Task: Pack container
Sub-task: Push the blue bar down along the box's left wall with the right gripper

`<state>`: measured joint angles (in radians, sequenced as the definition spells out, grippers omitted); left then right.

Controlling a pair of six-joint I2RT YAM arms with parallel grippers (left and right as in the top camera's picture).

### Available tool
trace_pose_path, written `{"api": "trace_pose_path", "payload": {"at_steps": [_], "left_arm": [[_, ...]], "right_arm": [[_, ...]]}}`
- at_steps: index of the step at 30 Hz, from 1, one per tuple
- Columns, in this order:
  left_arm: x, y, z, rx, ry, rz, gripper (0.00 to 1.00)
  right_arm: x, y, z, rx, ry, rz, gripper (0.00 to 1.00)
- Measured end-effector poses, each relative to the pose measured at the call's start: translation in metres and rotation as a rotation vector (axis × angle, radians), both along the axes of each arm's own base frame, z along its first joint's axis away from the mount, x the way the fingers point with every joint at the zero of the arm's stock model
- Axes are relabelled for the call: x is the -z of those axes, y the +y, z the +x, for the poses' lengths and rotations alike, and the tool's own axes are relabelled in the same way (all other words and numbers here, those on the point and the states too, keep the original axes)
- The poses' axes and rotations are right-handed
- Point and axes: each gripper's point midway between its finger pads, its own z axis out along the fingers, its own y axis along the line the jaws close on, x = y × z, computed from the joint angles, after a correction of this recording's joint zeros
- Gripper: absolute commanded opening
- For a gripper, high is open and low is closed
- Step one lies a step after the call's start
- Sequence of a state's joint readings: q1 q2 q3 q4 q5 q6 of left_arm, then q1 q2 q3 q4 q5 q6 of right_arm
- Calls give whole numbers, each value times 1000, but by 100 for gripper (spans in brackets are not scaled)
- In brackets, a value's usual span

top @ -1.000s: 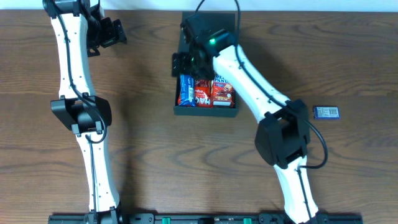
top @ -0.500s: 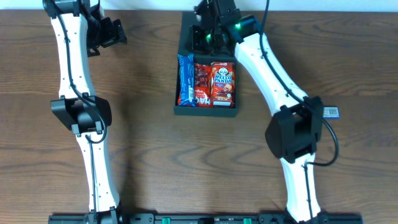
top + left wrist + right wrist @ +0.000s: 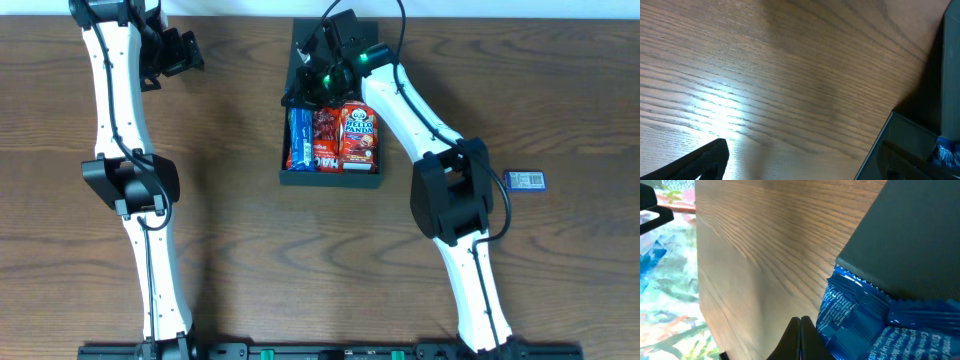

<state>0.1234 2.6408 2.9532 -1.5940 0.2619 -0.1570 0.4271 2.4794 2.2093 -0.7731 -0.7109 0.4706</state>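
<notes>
At the table's far edge, overhead: the container [image 3: 330, 181] sits at mid-width, its flap lid [image 3: 298, 35] lying open toward the far edge.
Contents, overhead: a blue packet [image 3: 298, 138], a red packet [image 3: 323, 140] and a Hello Panda packet [image 3: 359, 135] lie side by side inside.
Right gripper, overhead: the right gripper [image 3: 303, 92] is over the container's far left corner, above the blue packet's far end, with its jaws together.
Left gripper, overhead: the left gripper [image 3: 188, 50] is near the table's [image 3: 240, 250] far left corner, well apart from the container. Its jaws are spread wide around nothing.
Right edge, overhead: a small blue card [image 3: 525, 180] lies alone.
Left wrist: one dark finger [image 3: 705, 160] shows at lower left over the wood. The container's corner [image 3: 907, 137] is at right, with a bit of the blue packet [image 3: 945, 152] inside.
Right wrist: the fingers [image 3: 801, 330] are pressed together with nothing seen between them, just beside the blue packet's [image 3: 865, 320] crimped end. The container's dark open lid lies behind the packet.
</notes>
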Motion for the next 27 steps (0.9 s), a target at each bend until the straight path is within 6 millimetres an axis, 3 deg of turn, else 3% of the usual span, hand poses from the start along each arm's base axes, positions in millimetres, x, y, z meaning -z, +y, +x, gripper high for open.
{"api": "trace_pose_path", "payload": {"at_steps": [8,20,27], "left_arm": [[0,0,0,0,-1,0,95],[0,0,0,0,-1,0,95],[0,0,0,0,-1,0,95]], "right_arm": [[-16,5,11,-21,-59,85,1],[-37,-39,27,28,-73,90,1],[-32,-27,19,5,-83,57,1]]}}
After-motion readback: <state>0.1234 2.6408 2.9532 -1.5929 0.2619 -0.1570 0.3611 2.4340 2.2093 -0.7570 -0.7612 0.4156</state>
